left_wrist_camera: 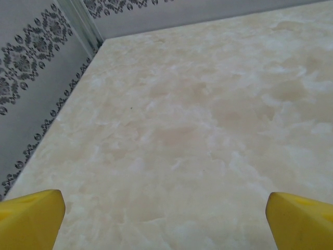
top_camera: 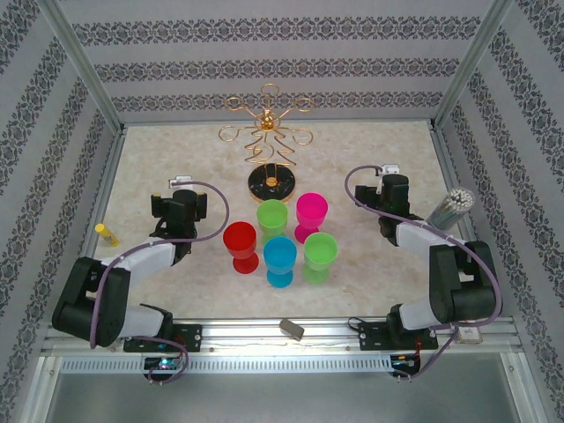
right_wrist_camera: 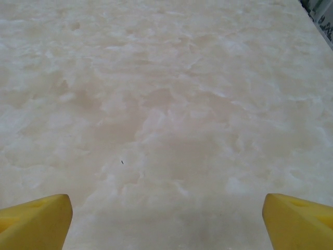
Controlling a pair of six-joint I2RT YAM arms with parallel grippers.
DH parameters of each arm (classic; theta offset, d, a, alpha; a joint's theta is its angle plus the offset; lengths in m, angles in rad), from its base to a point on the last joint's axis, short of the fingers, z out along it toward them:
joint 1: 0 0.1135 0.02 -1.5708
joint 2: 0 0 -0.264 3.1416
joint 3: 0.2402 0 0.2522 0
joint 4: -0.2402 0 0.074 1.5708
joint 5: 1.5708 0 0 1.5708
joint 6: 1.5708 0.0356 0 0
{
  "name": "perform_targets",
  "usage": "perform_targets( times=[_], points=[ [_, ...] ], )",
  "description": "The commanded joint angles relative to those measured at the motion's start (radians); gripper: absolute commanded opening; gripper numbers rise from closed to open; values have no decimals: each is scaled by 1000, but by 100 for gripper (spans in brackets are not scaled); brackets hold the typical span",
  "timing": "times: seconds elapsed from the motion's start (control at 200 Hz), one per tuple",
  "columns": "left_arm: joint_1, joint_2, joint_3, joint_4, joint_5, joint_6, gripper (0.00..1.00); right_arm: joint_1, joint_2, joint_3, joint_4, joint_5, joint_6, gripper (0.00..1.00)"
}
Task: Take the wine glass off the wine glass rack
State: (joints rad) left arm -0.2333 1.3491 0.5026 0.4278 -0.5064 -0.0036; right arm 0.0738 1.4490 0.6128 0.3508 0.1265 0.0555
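The wine glass rack (top_camera: pixel 267 141), a gold wire tree on a round black base, stands at the back centre of the table with nothing hanging on its arms. Several coloured wine glasses stand upright in front of it: red (top_camera: pixel 240 245), green (top_camera: pixel 272 218), pink (top_camera: pixel 311 214), blue (top_camera: pixel 280 259) and a second green (top_camera: pixel 320 256). My left gripper (top_camera: pixel 182 196) is left of the red glass, open, its yellow fingers (left_wrist_camera: pixel 31 216) wide apart over bare marble. My right gripper (top_camera: pixel 392 187) is right of the pink glass, open too, with yellow fingers (right_wrist_camera: pixel 34 221) over bare table and nothing between them.
A small yellow object (top_camera: pixel 106 233) lies near the left wall. A holder of white sticks (top_camera: pixel 449 210) stands by the right wall, close to the right arm. A grey block (top_camera: pixel 292 329) rests on the front rail. Patterned walls and metal posts enclose the table.
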Motion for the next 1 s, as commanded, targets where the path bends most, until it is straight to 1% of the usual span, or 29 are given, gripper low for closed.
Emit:
perform_targets(
  times=[0.0,0.09,0.145,0.23,0.295,0.35,0.405,0.48,0.535,0.59,0.61,0.625,0.7,0.759,0.819,0.879,0.939,0.994],
  points=[
    [32,53,-21,217,49,61,100,-5,25,-8,86,12,-42,98],
    [54,116,-56,364,61,85,100,-7,44,-26,166,33,-52,98],
    [73,144,-64,378,94,64,100,-11,59,-24,168,29,-47,98],
    [95,205,-93,495,129,65,99,-14,48,-50,201,15,-49,98],
    [108,183,-78,415,160,36,100,-18,32,-89,266,12,-43,98],
    [119,195,-94,470,189,43,100,-27,21,-141,348,6,-33,98],
    [128,183,-99,452,223,33,100,-42,20,-184,420,-3,-15,98],
    [145,189,-119,498,272,30,100,-49,53,-220,524,-17,-13,98],
    [163,187,-132,507,317,17,99,-48,57,-224,530,-32,-19,98],
    [173,229,-162,574,369,26,100,-48,57,-223,530,-34,-19,98],
    [173,263,-172,666,373,43,99,-49,59,-225,534,-38,-19,98],
    [171,275,-178,701,373,49,99,-49,59,-226,534,-38,-20,98],
    [172,222,-159,567,380,29,99,-49,60,-225,534,-41,-21,98],
    [176,256,-152,620,383,37,99,-49,60,-225,533,-43,-21,98],
    [177,237,-141,555,385,25,99,-49,60,-225,534,-42,-21,98],
    [179,252,-148,600,384,29,99,-49,60,-225,534,-43,-21,98],
    [182,242,-137,561,359,9,99,-49,60,-225,535,-43,-21,98],
    [190,248,-139,576,348,2,99,-50,60,-227,539,-42,-21,98]
  ],
)
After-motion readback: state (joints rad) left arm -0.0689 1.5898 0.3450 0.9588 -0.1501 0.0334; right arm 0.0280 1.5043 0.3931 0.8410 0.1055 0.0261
